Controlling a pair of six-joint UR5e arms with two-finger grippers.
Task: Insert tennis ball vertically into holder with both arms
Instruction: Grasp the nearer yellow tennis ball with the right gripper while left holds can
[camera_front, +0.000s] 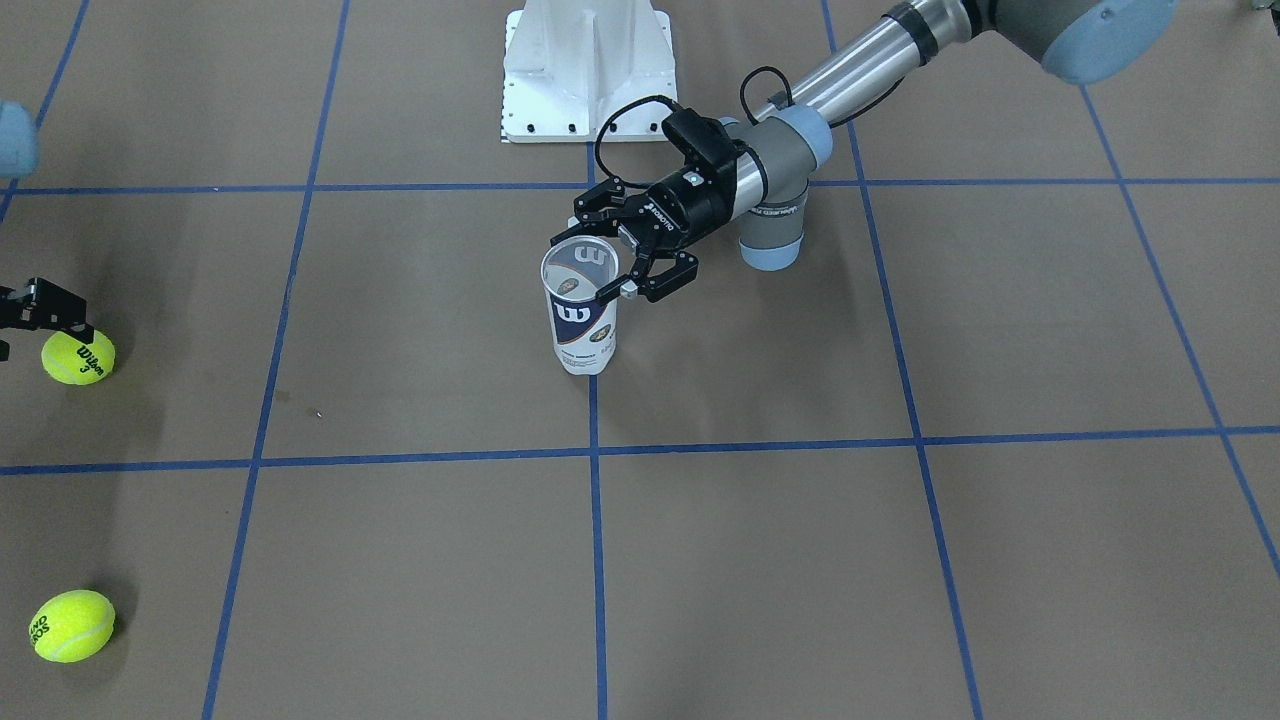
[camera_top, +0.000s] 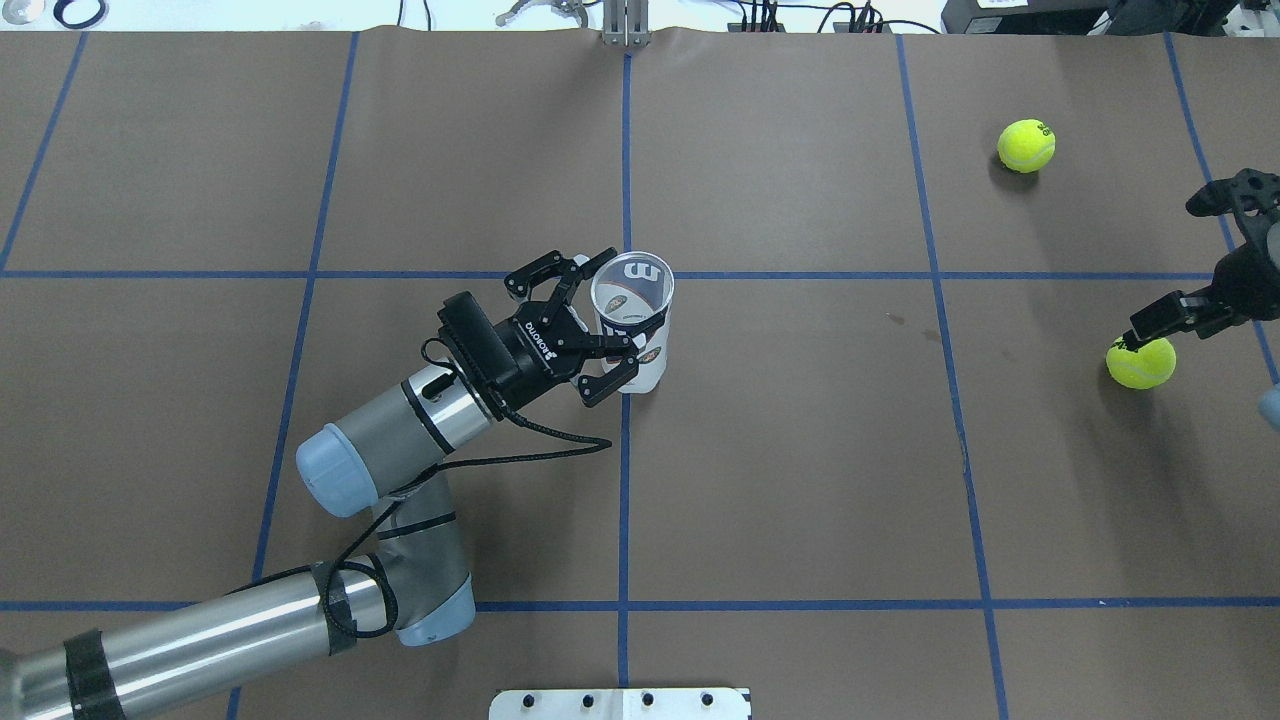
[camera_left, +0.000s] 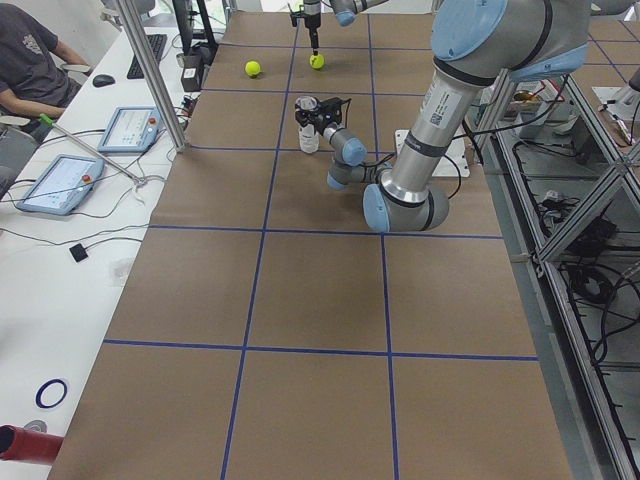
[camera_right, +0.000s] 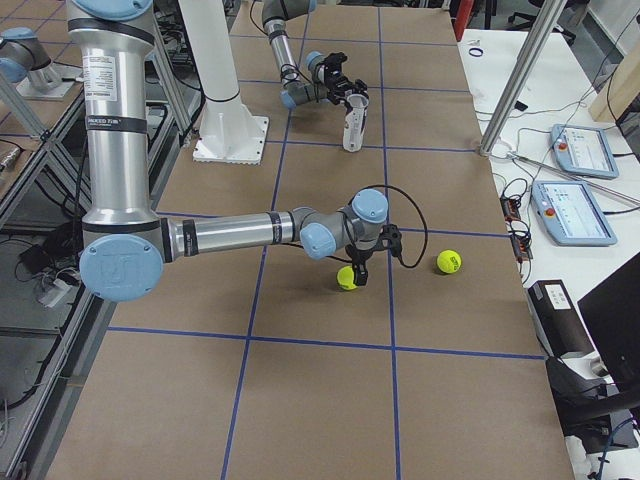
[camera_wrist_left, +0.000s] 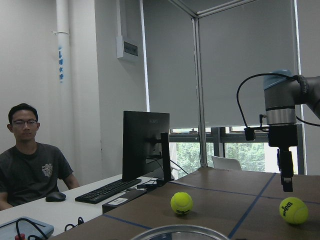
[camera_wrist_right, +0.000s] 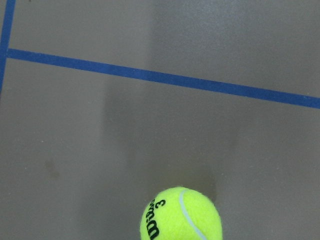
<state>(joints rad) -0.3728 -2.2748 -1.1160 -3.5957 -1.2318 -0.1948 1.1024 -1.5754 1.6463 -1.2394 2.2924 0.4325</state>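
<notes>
The holder (camera_top: 632, 320), a clear can with a navy Wilson label, stands upright and open-topped at the table's middle; it also shows in the front view (camera_front: 580, 310). My left gripper (camera_top: 612, 308) reaches in sideways, and its fingers press both sides of the holder just under the rim. A tennis ball (camera_top: 1140, 362) lies at the right edge of the overhead view. My right gripper (camera_top: 1195, 260) points down, open and empty, with one fingertip (camera_top: 1150, 325) just above that ball. The right wrist view shows the ball (camera_wrist_right: 181, 215) at its bottom edge. A second ball (camera_top: 1026, 145) lies farther away.
The white pedestal base (camera_front: 585, 70) stands behind the holder on the robot's side. Blue tape lines grid the brown table. A seated operator (camera_wrist_left: 30, 160), a monitor and a keyboard are beyond the table's far edge, along with tablets (camera_left: 60, 180).
</notes>
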